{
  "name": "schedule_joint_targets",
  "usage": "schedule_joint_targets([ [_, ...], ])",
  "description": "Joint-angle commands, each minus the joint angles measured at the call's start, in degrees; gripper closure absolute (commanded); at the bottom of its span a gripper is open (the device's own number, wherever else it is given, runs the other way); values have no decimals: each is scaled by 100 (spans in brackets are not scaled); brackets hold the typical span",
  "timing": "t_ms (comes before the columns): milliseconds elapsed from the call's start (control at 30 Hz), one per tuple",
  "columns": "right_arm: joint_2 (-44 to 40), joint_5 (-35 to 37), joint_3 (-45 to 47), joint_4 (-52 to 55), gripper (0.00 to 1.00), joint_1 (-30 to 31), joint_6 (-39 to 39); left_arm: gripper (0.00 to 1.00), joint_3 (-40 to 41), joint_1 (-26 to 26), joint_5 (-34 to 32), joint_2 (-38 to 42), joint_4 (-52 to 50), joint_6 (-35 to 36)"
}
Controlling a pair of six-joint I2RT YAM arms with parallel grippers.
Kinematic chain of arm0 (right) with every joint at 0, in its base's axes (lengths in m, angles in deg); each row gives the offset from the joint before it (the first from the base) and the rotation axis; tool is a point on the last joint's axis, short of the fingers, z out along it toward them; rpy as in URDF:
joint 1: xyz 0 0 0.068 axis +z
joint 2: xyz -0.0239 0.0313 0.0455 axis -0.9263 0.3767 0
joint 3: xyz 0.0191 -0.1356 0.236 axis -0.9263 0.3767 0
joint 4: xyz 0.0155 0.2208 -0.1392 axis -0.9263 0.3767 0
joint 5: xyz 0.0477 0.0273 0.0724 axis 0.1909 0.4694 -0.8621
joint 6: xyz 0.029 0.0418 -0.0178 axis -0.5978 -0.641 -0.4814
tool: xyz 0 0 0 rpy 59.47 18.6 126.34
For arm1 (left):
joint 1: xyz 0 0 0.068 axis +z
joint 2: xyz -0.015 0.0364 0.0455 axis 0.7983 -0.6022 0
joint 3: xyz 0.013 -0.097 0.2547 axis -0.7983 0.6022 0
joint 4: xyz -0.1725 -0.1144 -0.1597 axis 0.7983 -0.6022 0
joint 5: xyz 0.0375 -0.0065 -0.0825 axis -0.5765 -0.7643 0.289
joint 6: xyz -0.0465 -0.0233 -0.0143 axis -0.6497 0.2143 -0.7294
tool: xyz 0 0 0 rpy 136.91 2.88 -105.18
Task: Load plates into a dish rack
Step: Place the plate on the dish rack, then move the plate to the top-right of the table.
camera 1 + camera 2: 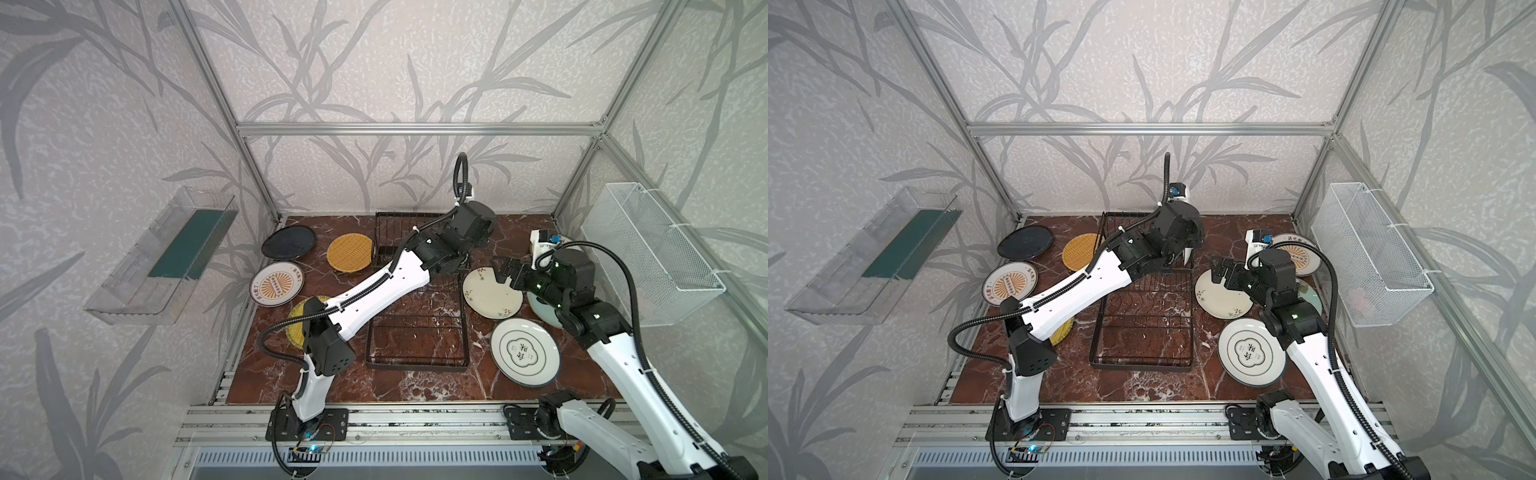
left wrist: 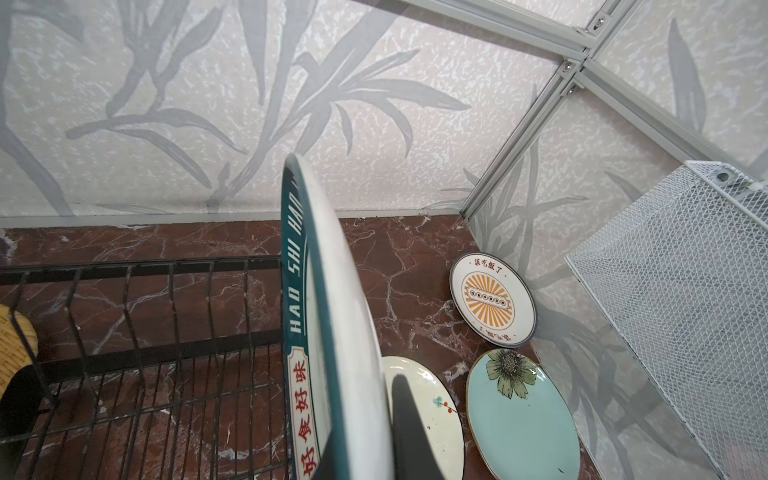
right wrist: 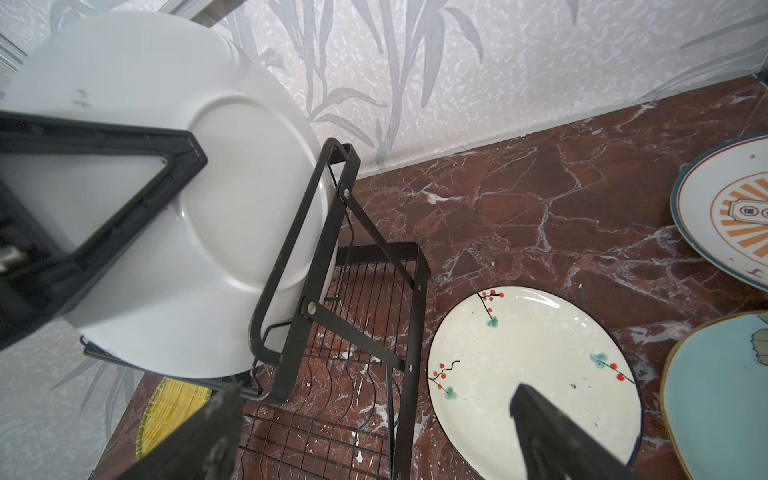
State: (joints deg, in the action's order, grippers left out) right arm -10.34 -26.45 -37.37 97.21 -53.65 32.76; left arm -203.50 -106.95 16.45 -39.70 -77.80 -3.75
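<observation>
The lettered plate [image 2: 345,311] stands up at the rack [image 2: 166,353], squeezed in my left gripper [image 2: 365,461]. My right gripper [image 1: 500,272] spreads wide over the cream plate [image 1: 490,297].

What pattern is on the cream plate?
Plate: red berries, black twigs, teal dabs; right wrist view.

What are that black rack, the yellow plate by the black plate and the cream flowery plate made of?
Dish rack: thin metal wire and riveted flat bars, matte black coating. Yellow plate: basket-weave look, possibly printed on ceramic or plastic. Cream floral plate: likely glazed ceramic, glossy highlights.
</observation>
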Motion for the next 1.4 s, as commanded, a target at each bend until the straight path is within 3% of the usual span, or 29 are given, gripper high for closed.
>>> schedule_joint_targets([
  [0,53,-89,96,-136,1,-33,-78,89,144,45,-98,181,-24,-54],
  [133,68,-98,102,-160,1,-33,-118,83,166,62,-55,247,41,22],
  [333,60,-28,92,-119,1,-51,-146,59,123,71,37,384,130,206],
  [600,51,104,-69,86,1,-108,-106,37,-115,133,313,601,194,612],
  [767,78,280,-265,341,1,-205,-47,1,-156,205,674,1048,249,1234],
  [900,86,297,-320,444,1,-465,-125,1,418,411,1531,1791,516,1579],
  [1100,268,737,-208,655,1,-1105,-596,1,2130,921,2544,3492,1004,1680],
  [1267,495,1504,191,393,1,-1511,-766,1,3340,1893,3282,4657,578,1174],
  [1367,929,1589,403,-9,1,-1812,-618,1,4057,2568,3921,5165,423,929],
])
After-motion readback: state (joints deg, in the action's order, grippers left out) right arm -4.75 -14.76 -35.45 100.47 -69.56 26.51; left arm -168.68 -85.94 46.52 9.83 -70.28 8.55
